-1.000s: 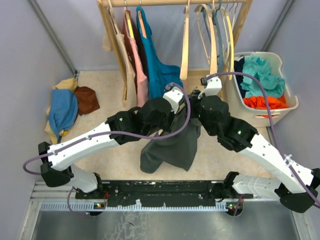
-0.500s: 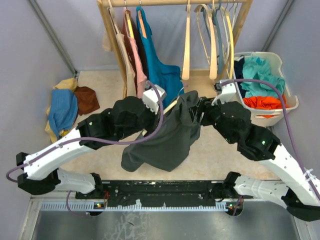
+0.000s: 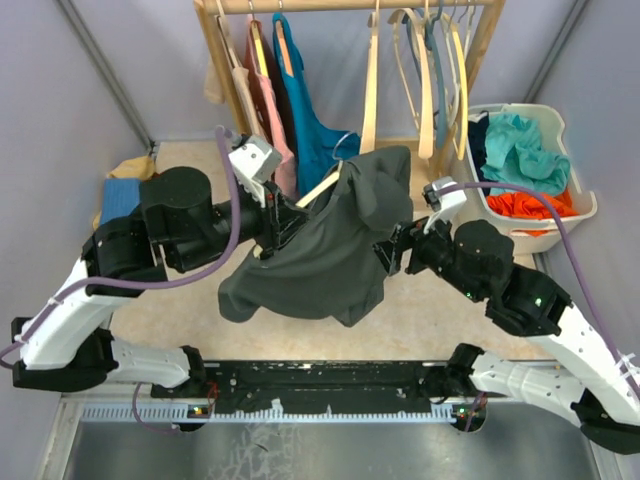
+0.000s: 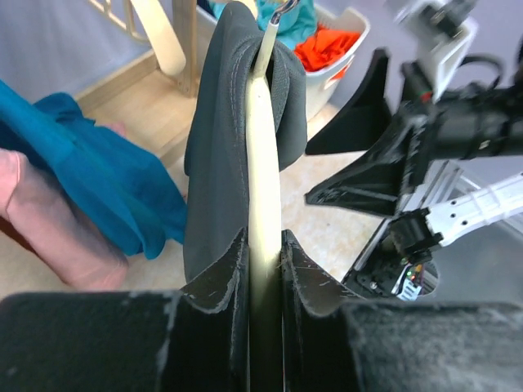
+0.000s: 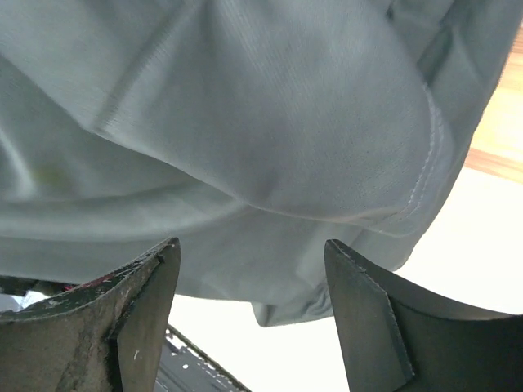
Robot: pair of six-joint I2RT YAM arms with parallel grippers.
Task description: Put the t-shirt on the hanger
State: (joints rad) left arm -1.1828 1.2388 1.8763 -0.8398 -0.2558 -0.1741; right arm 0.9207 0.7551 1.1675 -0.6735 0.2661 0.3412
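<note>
Top external: t-shirt (image 3: 320, 250) over beige tabletop (image 3: 180, 157), lavender walls (image 3: 40, 200), rack (image 3: 330, 5)

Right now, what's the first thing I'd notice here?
A big dark grey t-shirt draped over a pale wooden hanger, held up mid-scene by the left gripper. The right gripper sits open just beside it. Behind, a wooden clothes rack holds a teal shirt.

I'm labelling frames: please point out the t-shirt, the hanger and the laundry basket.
t-shirt (image 3: 330, 255), top view, draped body.
hanger (image 4: 263, 188), left wrist view, wooden bar.
laundry basket (image 3: 515, 107), top view, far rim.
</note>
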